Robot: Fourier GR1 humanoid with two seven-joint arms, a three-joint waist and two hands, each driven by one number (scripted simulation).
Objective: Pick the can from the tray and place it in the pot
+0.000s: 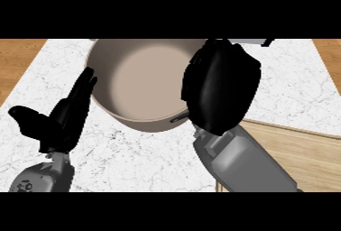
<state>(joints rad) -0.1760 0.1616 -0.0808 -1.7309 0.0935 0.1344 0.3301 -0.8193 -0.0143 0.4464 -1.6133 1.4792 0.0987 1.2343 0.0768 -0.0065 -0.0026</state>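
Two hands over a white marbled counter (153, 153). Right hand (220, 85) hangs back-side up over the right rim of the pot (143, 81), its black shell blocking whatever sits under the palm. Can not visible anywhere, so its position, long axis and pointing direction can't be told; possibly hidden under that hand, can't confirm. Fingers of the right hand are out of sight too, so whether it is gripping anything can't be told. Grey forearm runs from the hand down toward the lower right.

Left hand (63, 119) sits just left of the pot, fingers straight and pointing up-right along the pot wall, thumb splayed out to the left, holding nothing. Looks close to the pot's side, contact unclear.

Pot is round, beige, matte, smooth, with a wide pale floor, interior showing nothing inside where visible; a small dark stub shows at its lower right rim, beside the right wrist. Tray (300, 153) is light wood, flat, raised edge, lying below-right of the right hand, partly under the forearm.
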